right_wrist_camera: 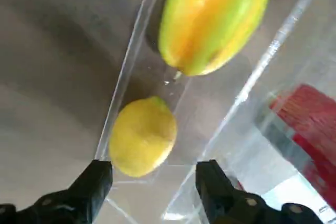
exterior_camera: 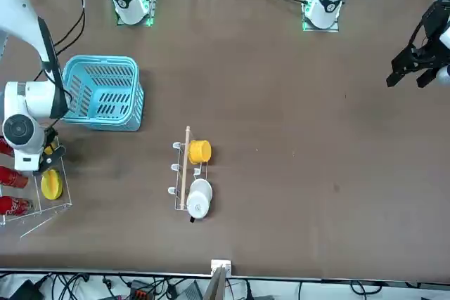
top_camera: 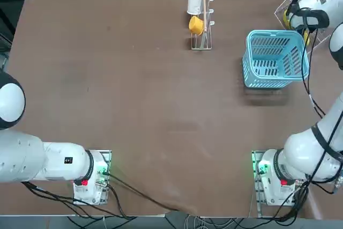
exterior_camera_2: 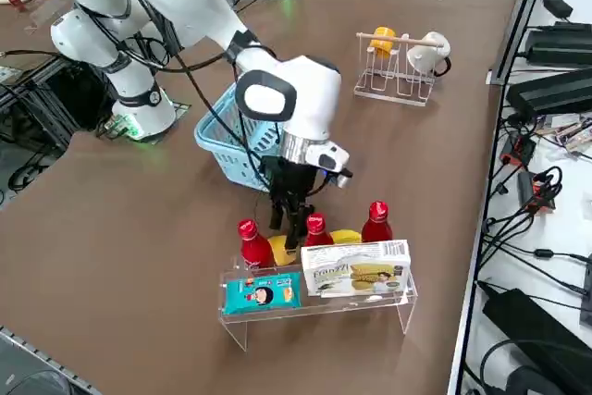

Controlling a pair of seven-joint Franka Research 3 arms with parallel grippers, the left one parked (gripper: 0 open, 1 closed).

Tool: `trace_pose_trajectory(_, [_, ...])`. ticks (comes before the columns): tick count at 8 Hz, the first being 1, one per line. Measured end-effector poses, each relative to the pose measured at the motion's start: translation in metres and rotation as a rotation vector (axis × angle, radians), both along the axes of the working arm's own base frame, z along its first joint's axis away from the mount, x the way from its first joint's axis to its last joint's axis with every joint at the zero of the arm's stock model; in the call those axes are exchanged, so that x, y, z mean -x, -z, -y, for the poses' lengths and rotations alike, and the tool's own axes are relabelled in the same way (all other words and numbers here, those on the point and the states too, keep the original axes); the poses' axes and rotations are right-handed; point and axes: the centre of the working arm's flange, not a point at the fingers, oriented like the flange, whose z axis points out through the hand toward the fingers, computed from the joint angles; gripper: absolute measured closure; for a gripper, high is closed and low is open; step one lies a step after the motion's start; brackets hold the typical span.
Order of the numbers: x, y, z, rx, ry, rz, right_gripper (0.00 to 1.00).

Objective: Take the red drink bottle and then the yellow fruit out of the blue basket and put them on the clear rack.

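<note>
Right gripper (right_wrist_camera: pixel 155 182) sits over the clear rack (exterior_camera_2: pixel 319 307) at the far right corner of the bench (top_camera: pixel 134 105), pointing down, fingers spread wide, nothing between them. Yellow fruit (right_wrist_camera: pixel 142 136) lies on the rack's rear shelf just ahead of the fingertips, against the acrylic edge, not touched. Beside it on the same shelf lies a larger yellow fruit with a green patch (right_wrist_camera: pixel 212 19).

Side view shows three red bottles standing on the rack behind a snack box (exterior_camera_2: pixel 356 268) and a small teal packet (exterior_camera_2: pixel 262 293); the gripper hangs between the two nearer ones. Can't tell which of them is the task's red drink bottle (exterior_camera_2: pixel 316 228).

Blue basket (top_camera: pixel 274 57) stands upright on the bench just beside the rack, empty as far as the top view shows.

Wire cup stand (top_camera: pixel 202 25) is well apart, carrying a yellow cup (top_camera: pixel 196 24) and a white cup (top_camera: pixel 194 2).
</note>
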Motion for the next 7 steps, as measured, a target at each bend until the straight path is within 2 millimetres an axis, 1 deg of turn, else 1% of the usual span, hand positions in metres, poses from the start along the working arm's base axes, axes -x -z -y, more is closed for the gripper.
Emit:
trace_pose_trajectory(1, [-0.018,-0.06,0.003,-0.017,0.116,0.024,0.01])
trace_pose_trajectory(2, [-0.019,-0.078,0.0,-0.059,0.189,0.029,0.01])
trace_pose_trajectory(3, [-0.022,-0.111,-0.008,-0.144,0.283,0.034,0.0])
trace_pose_trajectory(4, [-0.022,-0.15,-0.016,-0.223,0.352,0.066,0.0])
trace_pose_trajectory(5, [-0.016,-0.187,-0.022,-0.283,0.428,0.109,0.0])
trace_pose_trajectory(7, [0.002,-0.241,-0.038,-0.37,0.607,0.172,0.0])
